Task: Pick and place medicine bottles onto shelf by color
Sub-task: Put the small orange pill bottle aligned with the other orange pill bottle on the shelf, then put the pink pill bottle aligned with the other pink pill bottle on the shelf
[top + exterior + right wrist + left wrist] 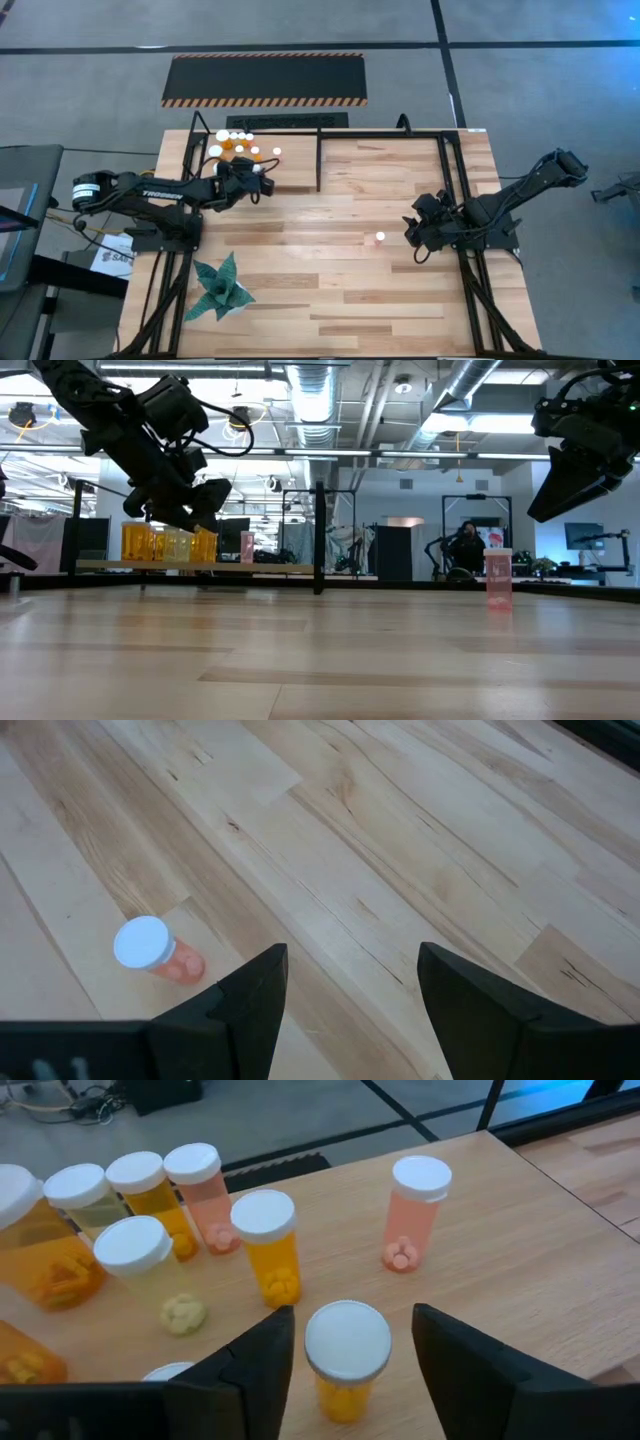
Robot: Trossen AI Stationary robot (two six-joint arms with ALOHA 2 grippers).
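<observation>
The left pincer (348, 1342) stands over the middle of the near edge of the light wooden shelf board (500, 1250). Its two dark fingers (262, 1365) are spread apart around an upright orange-bodied, white-capped medicine bottle (347, 1360), with a gap showing on each side of the cap, so nothing is gripped. The bottle stands on the board just in front of the cluster of white-capped bottles (150, 1220): orange and pale yellow ones on one side, a pinkish one among them, and another pinkish bottle (414, 1215) a little apart. Judging by this, the step in hand is releasing the orange bottle beside its like-coloured neighbours. To do it well, the fingers should clear the cap fully and lift straight up before the arm swings away, since the nearest orange bottle (270, 1245) stands close and a sideways drag would topple it.

Further right, one small pinkish-red bottle with a white cap (380, 237) stands alone on the butcher-block table (330, 300), well apart from the shelf cluster. The right pincer (350, 990) hovers near it, its fingers (255, 1000) standing wide apart and empty, with the bottle off to one side of them, not between them. It would need to centre over that cap before closing.

As for writing, white lettering runs along the left arm (150, 192) in the high view and seems to read "TROSSEN"; a white sheet with print (112, 255) lies by that arm's base, too small to read. The bottles show no legible labels.
</observation>
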